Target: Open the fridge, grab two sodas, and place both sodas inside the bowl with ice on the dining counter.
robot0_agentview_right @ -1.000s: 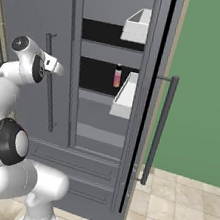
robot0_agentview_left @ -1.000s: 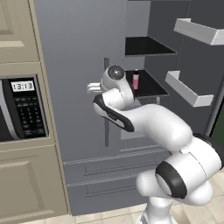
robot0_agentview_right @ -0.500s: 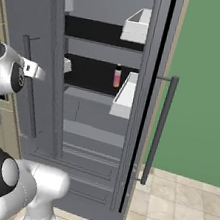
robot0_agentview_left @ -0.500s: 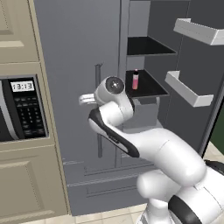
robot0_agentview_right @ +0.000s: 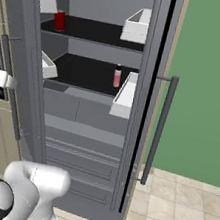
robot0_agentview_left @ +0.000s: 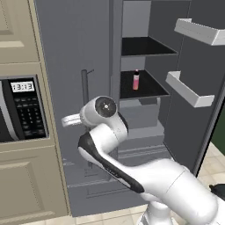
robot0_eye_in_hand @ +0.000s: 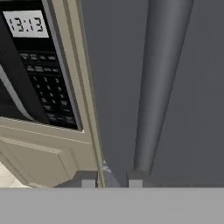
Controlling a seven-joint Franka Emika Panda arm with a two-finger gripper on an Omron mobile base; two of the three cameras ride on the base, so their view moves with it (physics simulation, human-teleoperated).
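The grey fridge (robot0_agentview_left: 74, 52) stands with its right door (robot0_agentview_right: 148, 88) wide open and its left door (robot0_agentview_right: 22, 41) swung partly out. A red soda (robot0_agentview_right: 59, 21) rests at the left of the upper shelf. My gripper (robot0_eye_in_hand: 111, 183) is open, level with the left door's bar handle (robot0_eye_in_hand: 159, 87), whose lower end sits just above the right fingertip (robot0_eye_in_hand: 134, 182). In the left base view the gripper (robot0_agentview_left: 66, 120) points left, across the middle of that handle (robot0_agentview_left: 84, 85). The bowl and the dining counter are out of view.
A pink bottle (robot0_agentview_left: 136, 80) stands on the middle shelf. White door bins (robot0_agentview_left: 189, 90) jut from the open right door. A beige cabinet with a built-in microwave (robot0_agentview_left: 19, 107) adjoins the fridge on the left. The right door's long handle (robot0_agentview_right: 159, 130) faces a green wall.
The left fridge door has swung further open and my hand has moved left with it. The red soda on the upper shelf has come into sight.
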